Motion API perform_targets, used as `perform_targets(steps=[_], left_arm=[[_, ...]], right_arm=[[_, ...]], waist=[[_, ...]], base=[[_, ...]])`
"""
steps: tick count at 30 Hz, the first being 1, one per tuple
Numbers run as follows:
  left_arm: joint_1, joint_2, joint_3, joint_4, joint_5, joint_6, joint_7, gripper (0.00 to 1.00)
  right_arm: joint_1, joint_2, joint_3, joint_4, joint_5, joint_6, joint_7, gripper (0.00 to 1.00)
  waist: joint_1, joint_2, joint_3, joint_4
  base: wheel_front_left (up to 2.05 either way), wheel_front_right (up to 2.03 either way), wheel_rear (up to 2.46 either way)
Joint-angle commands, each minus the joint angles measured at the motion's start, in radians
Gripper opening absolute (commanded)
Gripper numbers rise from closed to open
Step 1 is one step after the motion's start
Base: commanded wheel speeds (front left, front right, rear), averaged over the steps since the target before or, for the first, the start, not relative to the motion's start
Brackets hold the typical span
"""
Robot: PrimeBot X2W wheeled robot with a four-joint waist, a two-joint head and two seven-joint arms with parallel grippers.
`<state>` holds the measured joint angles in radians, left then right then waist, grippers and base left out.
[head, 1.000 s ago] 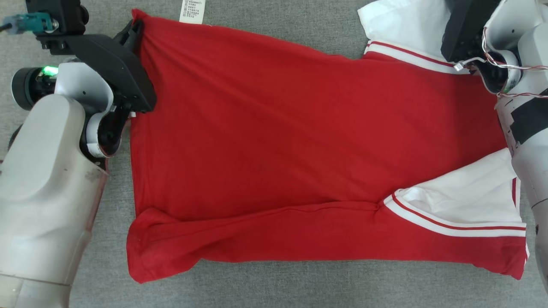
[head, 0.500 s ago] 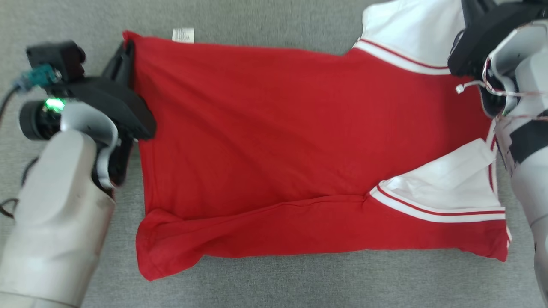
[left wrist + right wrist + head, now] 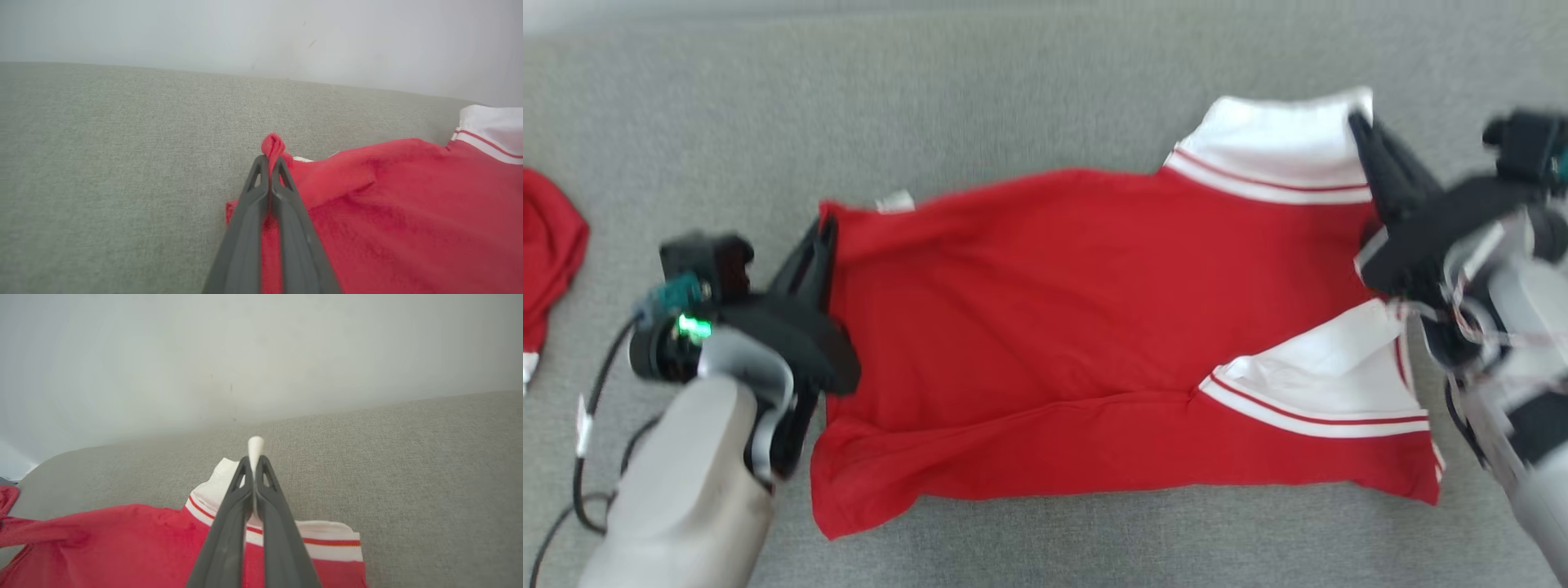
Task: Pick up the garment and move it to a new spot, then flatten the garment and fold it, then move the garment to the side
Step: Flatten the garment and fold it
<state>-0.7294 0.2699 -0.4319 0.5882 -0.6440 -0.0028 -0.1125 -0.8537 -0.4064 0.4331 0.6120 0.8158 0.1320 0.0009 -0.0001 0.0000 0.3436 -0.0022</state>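
A separate red cloth (image 3: pixel 547 237) lies at the far left of the grey surface (image 3: pixel 1045 98). The left gripper (image 3: pixel 823 237) pinches a red corner of the garment (image 3: pixel 1094 327), which lies spread across the middle of the surface. At its right end, the right gripper (image 3: pixel 1357 124) pinches a white edge

red garment (image 3: pixel 1078 327) on grey surface (image 3: pixel 1013 90), left gripper (image 3: pixel 826 229) pinching a red corner, right gripper (image 3: pixel 1357 124) pinching white edge
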Motion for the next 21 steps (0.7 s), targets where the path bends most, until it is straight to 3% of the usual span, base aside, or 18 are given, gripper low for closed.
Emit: perform_targets(steps=[1, 12, 21], left_arm=[[0.042, 0.01, 0.0, -0.013, 0.0, 0.004, -0.011, 0.0], [0.193, 0.019, 0.002, -0.042, -0.031, 0.028, -0.034, 0.0], [0.286, 0.022, -0.004, -0.036, -0.045, 0.032, -0.067, 0.0]], right_arm=[[0.064, -0.031, 0.015, -0.057, 0.052, -0.003, 0.015, 0.0], [0.295, -0.173, 0.054, -0.26, 0.168, -0.002, 0.09, 0.0], [0.449, -0.203, 0.038, -0.361, 0.168, -0.003, 0.208, 0.0]], waist=[[0.0001, 0.0, -0.054, -0.007], [0.0001, 0.0, -0.134, -0.016], [0.0001, 0.0, -0.189, -0.032]], base=[[0.0, 0.0, 0.0], [0.0, 0.0, 0.0], [0.0, 0.0, 0.0]])
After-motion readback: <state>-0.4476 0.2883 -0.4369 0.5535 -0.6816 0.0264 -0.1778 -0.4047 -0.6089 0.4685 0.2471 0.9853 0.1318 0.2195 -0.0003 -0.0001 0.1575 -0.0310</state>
